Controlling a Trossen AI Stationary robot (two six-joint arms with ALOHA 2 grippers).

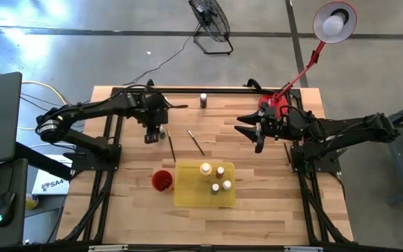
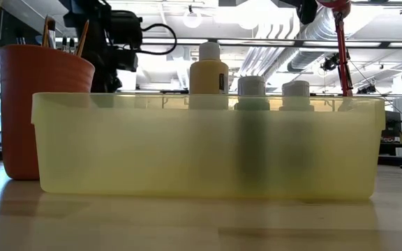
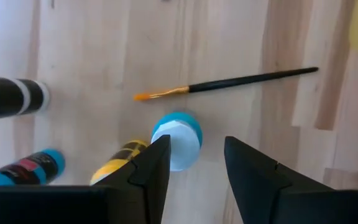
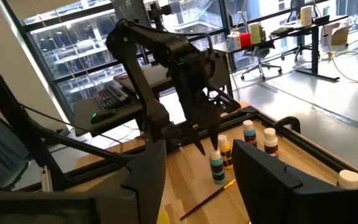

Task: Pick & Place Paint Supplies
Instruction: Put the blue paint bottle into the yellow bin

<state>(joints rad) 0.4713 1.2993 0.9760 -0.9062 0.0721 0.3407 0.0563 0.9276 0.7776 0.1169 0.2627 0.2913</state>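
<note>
My left gripper hangs open, pointing steeply down over a cluster of upright paint bottles at the table's far left. A blue bottle with a white cap stands just below, near one fingertip and untouched. A yellow bottle, another blue one and a black-and-white one stand beside it. A dark paintbrush lies flat on the wood close by, a second brush further right. My right gripper waits open and level at the right, holding nothing.
The yellow tray near the front middle holds several capped bottles, among them a larger yellowish one. The red cup with brushes stands at its left. A lone bottle stands at the far edge. A red lamp clamp sits at the far right.
</note>
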